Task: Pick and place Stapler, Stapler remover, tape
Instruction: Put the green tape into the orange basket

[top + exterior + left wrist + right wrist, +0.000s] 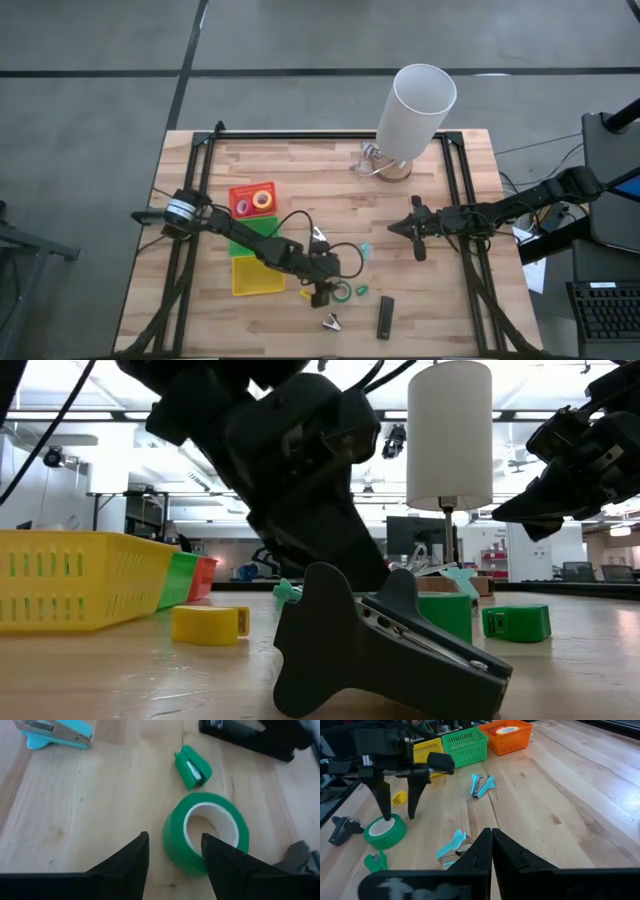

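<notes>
One green ring-shaped tape roll [206, 833] lies flat on the wooden worktop [300, 170] just ahead of the left gripper [174, 851], jaws open and empty, straddling its near rim; right gripper [491, 836] hangs well apart, jaws closed.

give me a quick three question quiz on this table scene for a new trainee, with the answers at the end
1. True or false: the left claw is open over the green tape roll.
2. Which tray holds a tape roll? A yellow, B green, C orange.
3. Fill in: the right claw is ____.

Key:
1. True; one finger stands outside the roll, the other over its hole.
2. C, the orange tray.
3. Shut, in the air apart from the left arm, holding nothing.
</notes>
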You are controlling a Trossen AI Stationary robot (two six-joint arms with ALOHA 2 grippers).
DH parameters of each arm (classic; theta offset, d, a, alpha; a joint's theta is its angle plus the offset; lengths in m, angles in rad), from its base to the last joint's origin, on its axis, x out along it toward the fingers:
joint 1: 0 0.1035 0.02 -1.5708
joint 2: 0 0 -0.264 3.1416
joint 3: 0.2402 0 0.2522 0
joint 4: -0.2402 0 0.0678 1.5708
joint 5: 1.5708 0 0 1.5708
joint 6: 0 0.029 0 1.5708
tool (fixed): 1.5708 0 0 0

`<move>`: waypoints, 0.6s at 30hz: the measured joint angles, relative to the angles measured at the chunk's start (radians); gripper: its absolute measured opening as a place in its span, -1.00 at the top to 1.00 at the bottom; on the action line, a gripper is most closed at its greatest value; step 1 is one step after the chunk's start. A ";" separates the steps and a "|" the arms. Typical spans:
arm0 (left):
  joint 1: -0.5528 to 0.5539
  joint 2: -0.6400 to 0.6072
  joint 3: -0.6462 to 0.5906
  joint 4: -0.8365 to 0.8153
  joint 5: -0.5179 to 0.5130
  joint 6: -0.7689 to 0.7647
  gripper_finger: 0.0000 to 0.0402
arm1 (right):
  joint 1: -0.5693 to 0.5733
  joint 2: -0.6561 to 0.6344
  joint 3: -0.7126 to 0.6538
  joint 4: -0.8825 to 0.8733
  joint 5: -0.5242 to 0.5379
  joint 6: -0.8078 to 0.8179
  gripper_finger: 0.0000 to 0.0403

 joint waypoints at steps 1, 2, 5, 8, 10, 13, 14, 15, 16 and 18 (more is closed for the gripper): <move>0.000 0.005 0.000 0.017 0.000 -0.002 0.10 | 0.000 0.000 0.000 0.000 0.000 0.000 0.96; 0.000 0.010 0.000 0.027 0.000 -0.004 0.10 | 0.000 0.000 0.000 0.001 0.000 0.000 0.96; 0.000 0.026 0.000 0.049 0.000 -0.007 0.10 | 0.000 0.000 0.000 0.001 0.000 0.000 0.96; 0.000 0.040 0.001 0.058 0.006 -0.022 0.10 | 0.000 0.000 0.000 0.001 0.000 0.000 0.96; 0.000 0.042 0.002 0.057 0.012 -0.030 0.10 | 0.000 0.000 0.000 0.000 0.000 0.000 0.96; 0.000 0.044 0.002 0.058 0.015 -0.015 0.13 | 0.000 0.000 0.000 0.000 0.000 0.000 0.96; -0.002 0.042 0.002 0.057 0.015 -0.008 0.15 | 0.000 0.000 0.000 0.000 0.000 0.000 0.96; -0.003 0.040 0.002 0.055 0.015 0.001 0.18 | 0.000 0.000 0.000 -0.001 0.000 0.000 0.96; -0.003 0.040 0.003 0.055 0.015 0.003 0.21 | 0.000 0.000 0.000 -0.001 0.000 0.000 0.96; -0.003 0.040 0.003 0.055 0.017 0.007 0.31 | 0.000 0.000 0.000 -0.001 0.000 0.000 0.96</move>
